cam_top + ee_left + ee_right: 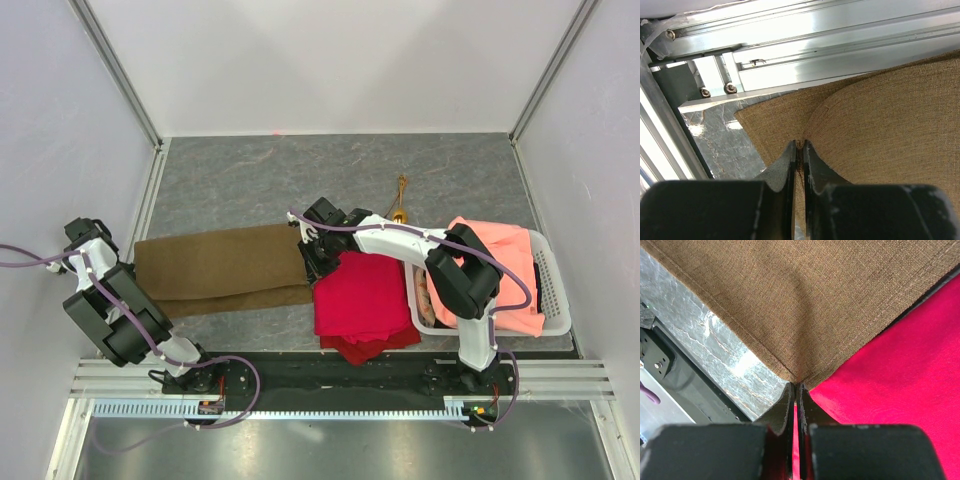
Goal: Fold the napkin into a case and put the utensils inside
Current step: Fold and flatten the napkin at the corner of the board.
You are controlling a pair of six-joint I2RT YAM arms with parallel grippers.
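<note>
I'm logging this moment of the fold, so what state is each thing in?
napkin: folded lengthwise, pinched at both ends.
left gripper: shut on napkin.
right gripper: shut on napkin corner.
utensils: lying on the table, outside the napkin.
red cloth: folded, lying flat.
salmon cloth: crumpled in the basket.
basket: upright, holding cloth.

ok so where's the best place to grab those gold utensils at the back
Take the utensils by the thin stretch of their handles, coming straight down from above with the jaws across their length. They seem to lie flat on the table, running near to far, so a side approach would find little to catch.
</note>
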